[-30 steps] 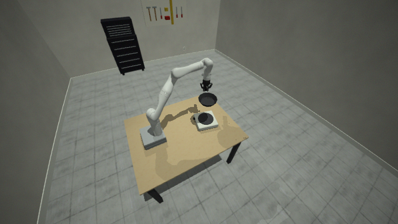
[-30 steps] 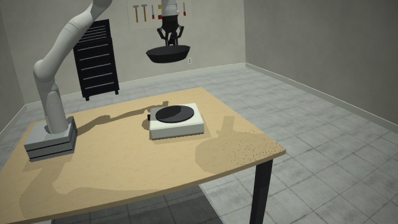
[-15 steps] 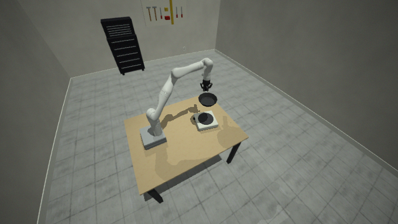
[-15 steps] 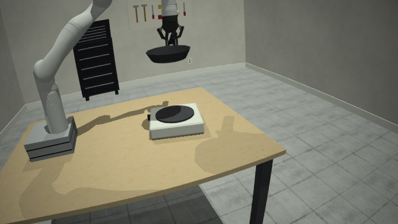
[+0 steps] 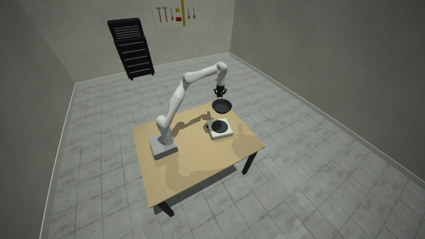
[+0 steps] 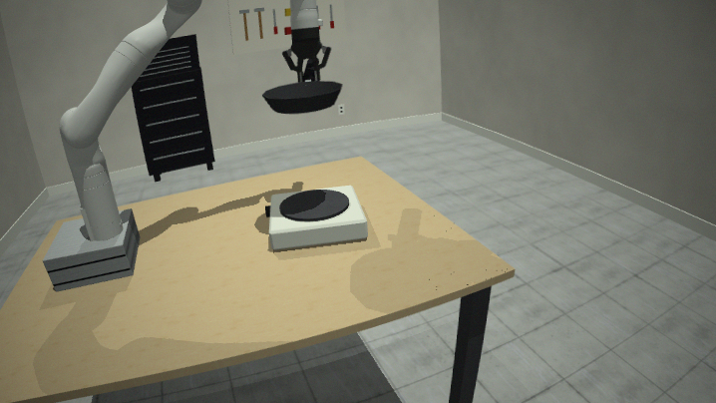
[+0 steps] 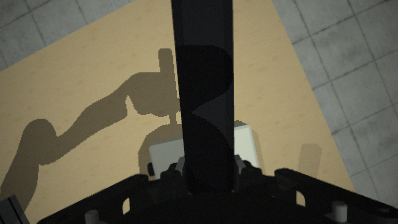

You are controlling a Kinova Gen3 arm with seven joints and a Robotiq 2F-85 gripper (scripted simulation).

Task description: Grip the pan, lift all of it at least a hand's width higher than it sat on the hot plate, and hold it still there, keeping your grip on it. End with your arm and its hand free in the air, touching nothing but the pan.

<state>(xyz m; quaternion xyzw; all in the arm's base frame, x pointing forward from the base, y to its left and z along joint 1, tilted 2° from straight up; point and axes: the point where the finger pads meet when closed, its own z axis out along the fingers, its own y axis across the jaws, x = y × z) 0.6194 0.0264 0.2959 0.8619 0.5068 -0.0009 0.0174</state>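
Note:
The black pan hangs in the air well above the white hot plate; it also shows in the exterior view, high over the hot plate. My gripper is shut on the pan, pointing down from above it. In the wrist view the pan's dark handle runs straight up the middle from between my fingers, with the hot plate partly hidden far below it. The arm touches nothing but the pan.
The hot plate sits on a wooden table, with my arm's grey base at the table's left. A black drawer cabinet and a tool board stand at the back wall.

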